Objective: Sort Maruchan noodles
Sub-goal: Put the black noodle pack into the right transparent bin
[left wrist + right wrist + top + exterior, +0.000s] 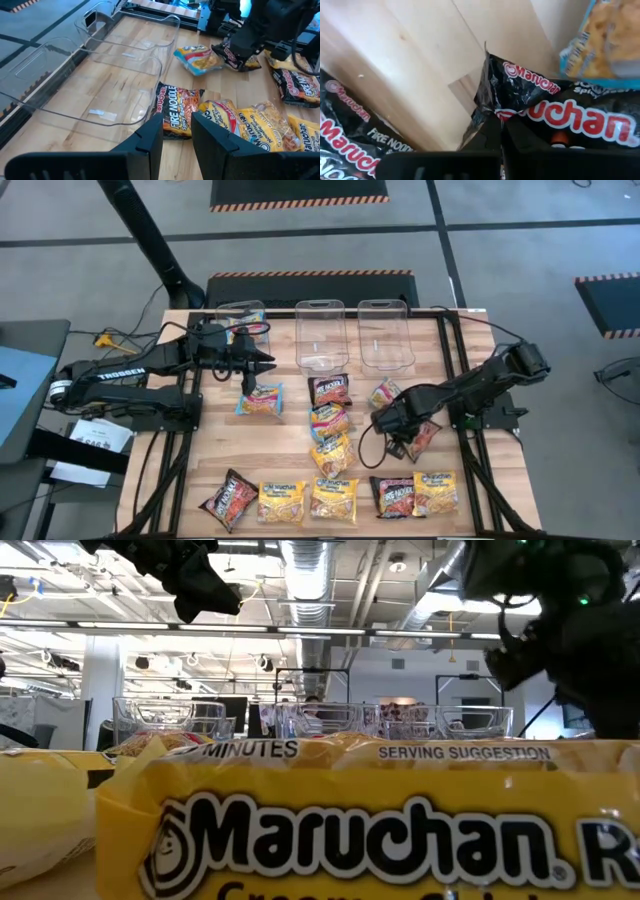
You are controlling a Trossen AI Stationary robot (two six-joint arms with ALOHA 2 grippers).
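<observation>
Pinching the edge of a black-red packet [555,120], the right gripper [400,442] sat low over the right side of the wooden table [290,455], its fingers closed tight on the crinkled plastic so that the wrapper bunched up between them. That packet [422,435] lay just beside a light blue packet [385,392] and near another black-red one [393,496] in the front row. The left gripper [268,363] hung over the table's back left part, in front of the leftmost clear bin [243,320], with its jaws partly apart and nothing between them; a light blue packet [260,400] lay flat just in front of it. Two more clear bins [321,333] [386,332] stood side by side along the back edge, and from the left wrist view they showed nothing inside. Down the middle of the table ran a loose line of packets: a black-red one [330,388] nearest the bins, a light blue-pink one [328,420] touching it, and a yellow-orange one [331,454] below that. Along the front edge lay a row, from the left a black-red packet [230,499], two yellow-orange ones [283,500] [334,499], the black-red one and a last yellow-orange one [435,492]. The low view was filled by a yellow packet [380,830] close to the lens.
</observation>
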